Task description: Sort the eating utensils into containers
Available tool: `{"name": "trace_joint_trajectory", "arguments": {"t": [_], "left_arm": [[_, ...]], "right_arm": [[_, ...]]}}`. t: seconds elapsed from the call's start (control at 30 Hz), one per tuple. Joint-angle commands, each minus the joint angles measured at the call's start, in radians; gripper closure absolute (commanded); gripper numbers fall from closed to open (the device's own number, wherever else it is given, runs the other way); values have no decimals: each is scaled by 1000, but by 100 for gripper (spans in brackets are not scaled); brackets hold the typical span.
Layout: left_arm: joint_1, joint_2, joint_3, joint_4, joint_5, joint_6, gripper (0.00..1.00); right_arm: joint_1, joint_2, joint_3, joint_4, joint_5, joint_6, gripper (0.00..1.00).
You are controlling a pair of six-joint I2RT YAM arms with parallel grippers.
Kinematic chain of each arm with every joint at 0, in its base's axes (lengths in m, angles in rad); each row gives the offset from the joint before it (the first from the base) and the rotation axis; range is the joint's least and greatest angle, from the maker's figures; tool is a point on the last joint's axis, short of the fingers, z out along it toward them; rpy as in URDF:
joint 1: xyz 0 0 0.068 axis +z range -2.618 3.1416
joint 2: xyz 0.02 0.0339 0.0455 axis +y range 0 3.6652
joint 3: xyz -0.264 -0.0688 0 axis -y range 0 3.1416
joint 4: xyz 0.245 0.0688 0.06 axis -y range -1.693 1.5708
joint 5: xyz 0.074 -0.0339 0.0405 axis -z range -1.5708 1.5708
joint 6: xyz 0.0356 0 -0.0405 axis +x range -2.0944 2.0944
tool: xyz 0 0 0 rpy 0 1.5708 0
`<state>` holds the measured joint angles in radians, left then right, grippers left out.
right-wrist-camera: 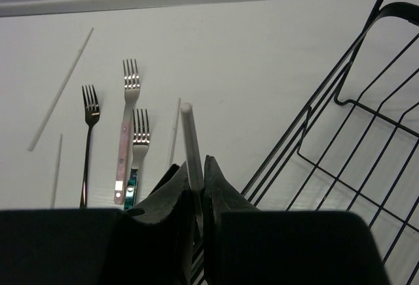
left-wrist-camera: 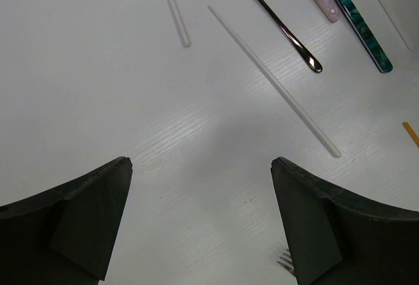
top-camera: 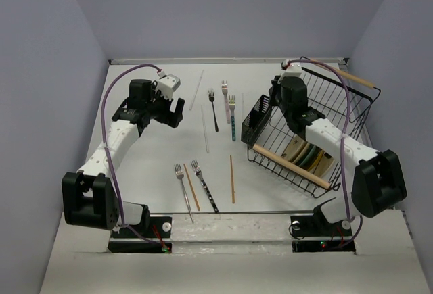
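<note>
Firmly, right tool (right-wrist-camera: 194, 168) pinches white chopstick (right-wrist-camera: 188, 134) lengthwise, tip jutting forward; left tool (left-wrist-camera: 201, 164) gapes

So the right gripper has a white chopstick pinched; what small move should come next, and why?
Probably ease it over the cutlery holder and lower it into a slot. The right gripper is shut on the white chopstick, close to the holder at the side of the rack.

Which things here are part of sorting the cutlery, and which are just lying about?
Part of the job: forks, chopsticks, black cutlery holder, white chopstick pinched in the right gripper.
Just lying about: wire rack, plates inside it.
</note>
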<state>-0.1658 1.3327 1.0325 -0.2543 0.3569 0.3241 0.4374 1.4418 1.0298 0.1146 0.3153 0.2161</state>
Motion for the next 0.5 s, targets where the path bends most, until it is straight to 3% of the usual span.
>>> {"name": "trace_joint_trajectory", "arguments": {"t": [0.0,0.2,0.27,0.33,0.47], "left_arm": [[5,-18,-12,21,-4,15,1],[5,-18,-11,24,-6,15,1],[5,-21,-9,23,-9,15,1],[5,-24,-9,21,-9,18,1],[5,-21,-9,24,-12,23,1]], "right_arm": [[-17,3,16,30,-36,31,99],[-26,42,33,30,-56,63,98],[-26,54,39,25,-59,66,87],[-26,54,41,23,-59,66,68],[-26,34,38,13,-27,62,54]]}}
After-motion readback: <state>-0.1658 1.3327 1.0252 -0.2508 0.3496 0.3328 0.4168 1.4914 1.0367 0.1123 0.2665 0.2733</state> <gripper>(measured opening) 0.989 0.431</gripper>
